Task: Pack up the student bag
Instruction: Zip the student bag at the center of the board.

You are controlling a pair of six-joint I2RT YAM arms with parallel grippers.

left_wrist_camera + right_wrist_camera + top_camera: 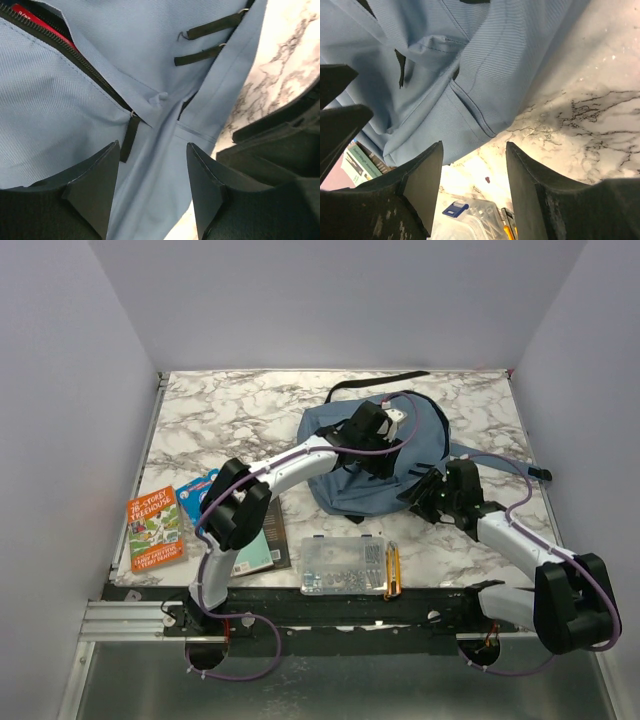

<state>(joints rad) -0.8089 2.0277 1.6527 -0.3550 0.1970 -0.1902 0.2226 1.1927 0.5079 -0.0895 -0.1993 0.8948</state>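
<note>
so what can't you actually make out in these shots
Inside the student bag: the left wrist view shows only a red sliver through the open zip; fabric covers the rest.
Teal book: top view, the left arm covers most of it.
Clear box contents: too small in the top view, cut off by the bottom edge in the right wrist view.
Blue item beside the orange book: top view, partly under the left arm.

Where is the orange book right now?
In the top view, the orange book lies by the table's left edge, near the front, left of the left arm and a small blue item.
</note>
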